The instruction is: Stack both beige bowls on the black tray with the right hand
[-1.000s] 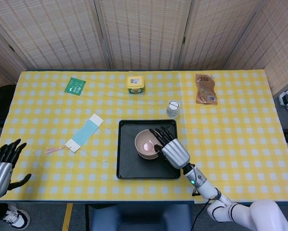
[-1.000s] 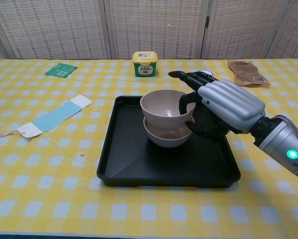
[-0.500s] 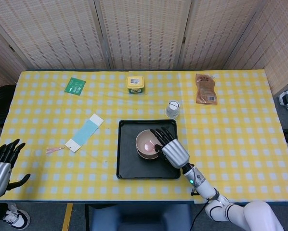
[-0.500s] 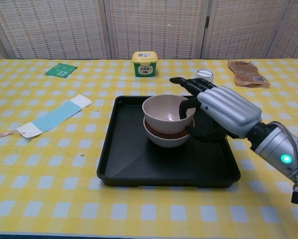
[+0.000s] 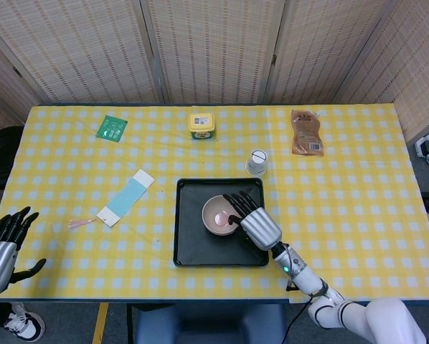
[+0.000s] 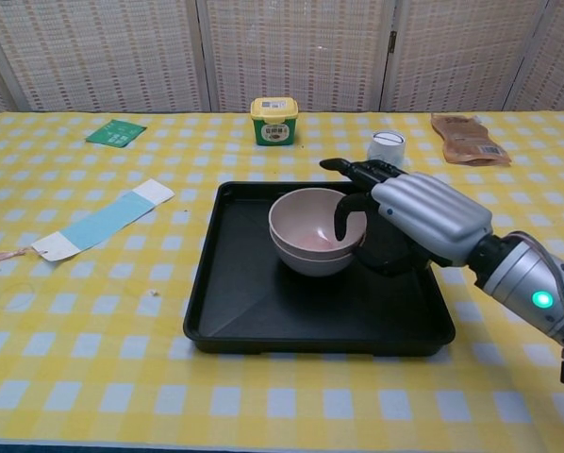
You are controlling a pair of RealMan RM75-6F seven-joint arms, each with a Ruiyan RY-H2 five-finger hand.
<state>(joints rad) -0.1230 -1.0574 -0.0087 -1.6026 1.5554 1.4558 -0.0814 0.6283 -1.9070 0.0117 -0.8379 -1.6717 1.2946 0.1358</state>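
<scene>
Two beige bowls sit nested on the black tray [image 6: 254,311] [image 5: 189,240]. The upper bowl [image 6: 306,222] [image 5: 218,213] rests inside the lower bowl [image 6: 310,264], of which only a band below the rim shows. My right hand [image 6: 419,212] [image 5: 256,220] is at the bowls' right side. Its index finger dips inside the upper bowl's rim and its other fingers reach over behind, so it grips that rim. My left hand [image 5: 3,240] hangs off the table's front left corner with fingers apart, holding nothing.
A white cup [image 6: 387,146] stands just behind the tray's right corner. Further back are a yellow-lidded tub [image 6: 273,120], a brown pouch [image 6: 466,139] and a green packet [image 6: 115,133]. A blue-and-white strip [image 6: 103,220] lies left of the tray.
The right hand has lowered the upper bowl until it sits down inside the lower one. The left hand has barely moved.
</scene>
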